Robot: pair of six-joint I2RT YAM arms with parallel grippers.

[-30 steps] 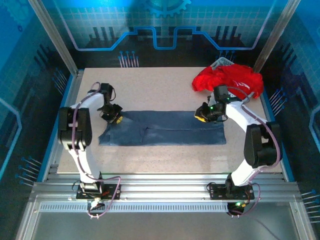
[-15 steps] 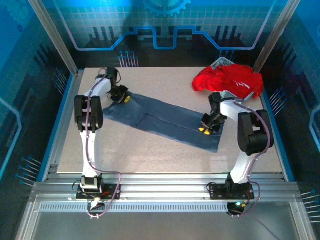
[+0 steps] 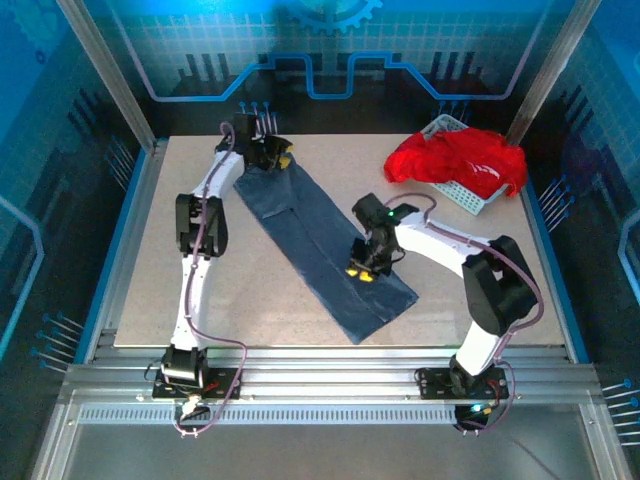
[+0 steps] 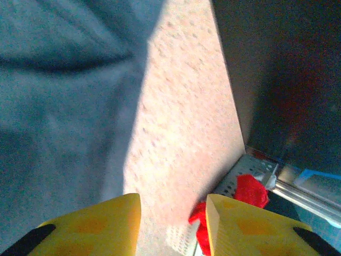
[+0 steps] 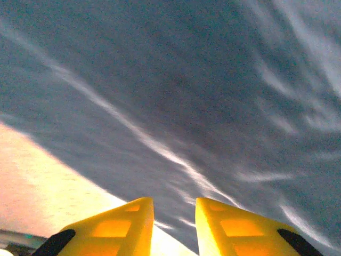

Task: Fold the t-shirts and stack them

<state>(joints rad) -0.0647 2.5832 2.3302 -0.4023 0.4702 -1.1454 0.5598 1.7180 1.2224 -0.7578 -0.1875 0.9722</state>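
Your left gripper [image 4: 171, 205] gapes empty at the far end of the long slate-blue cloth t-shirt [image 3: 320, 240]. Your right gripper [image 5: 174, 205] hovers over it, narrowly parted. White marks on the crumpled red cloth t-shirt [image 3: 455, 160] are unreadable.

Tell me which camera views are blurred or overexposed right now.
Right wrist: motion streaks smear the blue t-shirt, and the table glares bright. Left wrist: soft, hazy focus on that shirt, dark at right. Top external: sharp, evenly lit.

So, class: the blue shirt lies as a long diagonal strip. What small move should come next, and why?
Probably move the right gripper up the strip, away from the blue t-shirt's near end: its jaws stand open mid-strip, and the long strip needs halving.
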